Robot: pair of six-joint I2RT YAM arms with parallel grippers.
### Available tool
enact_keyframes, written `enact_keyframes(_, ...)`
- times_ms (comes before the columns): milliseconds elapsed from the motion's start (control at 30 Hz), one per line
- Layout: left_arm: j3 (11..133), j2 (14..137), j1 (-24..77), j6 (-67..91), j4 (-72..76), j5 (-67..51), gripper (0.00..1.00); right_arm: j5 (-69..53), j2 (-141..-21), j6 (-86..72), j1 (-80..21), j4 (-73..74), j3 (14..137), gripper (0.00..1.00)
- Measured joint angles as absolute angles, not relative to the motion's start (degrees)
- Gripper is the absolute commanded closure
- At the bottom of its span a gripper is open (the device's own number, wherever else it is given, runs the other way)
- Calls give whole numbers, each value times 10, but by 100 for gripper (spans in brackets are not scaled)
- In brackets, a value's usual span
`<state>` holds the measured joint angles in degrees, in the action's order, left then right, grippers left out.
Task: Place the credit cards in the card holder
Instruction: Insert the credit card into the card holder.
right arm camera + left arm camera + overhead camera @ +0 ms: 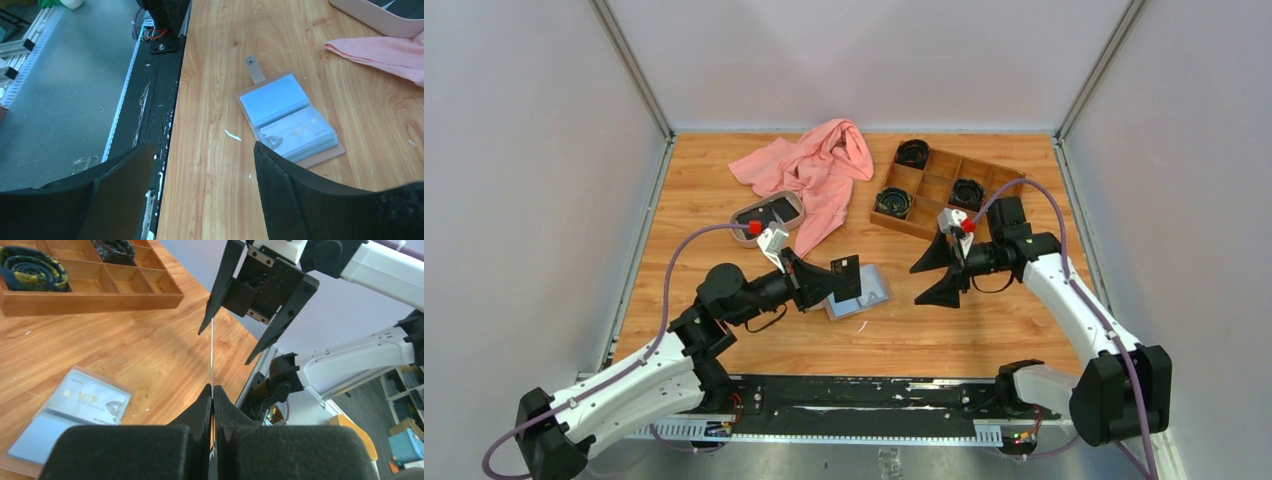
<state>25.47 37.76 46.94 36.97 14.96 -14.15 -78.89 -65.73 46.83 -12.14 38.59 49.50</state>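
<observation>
"VIP" on pale card (91,399), in open card holder (36,438)

card holder (874,290): table (984,320) centre | tray (737,222): behind-left | box (939,190): behind-right | cloth (819,165): between tray and box

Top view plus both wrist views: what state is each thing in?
Left gripper: shut on credit card.
Right gripper: open, empty.
Card holder: lying open, pale card in one pocket.
Oval tray: holds dark cards.
Pink cloth: crumpled.
Wooden box: three compartments hold rolled dark items.
</observation>
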Motion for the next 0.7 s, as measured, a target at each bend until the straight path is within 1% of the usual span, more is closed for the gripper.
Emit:
enact_keyframes(300,254,423,498,361,185,-88,100,-808,-674,418,-154,354,486,24)
enact_keyframes(533,254,483,540,362,242,-68,100,-818,-680,204,-189,168,432,25)
enact_keyframes(600,254,508,548,365,260,-63,100,-818,-688,157,-205,130,431,28)
enact_keyframes(700,254,541,556,368,281,-59,100,-817,-692,116,-223,97,431,35)
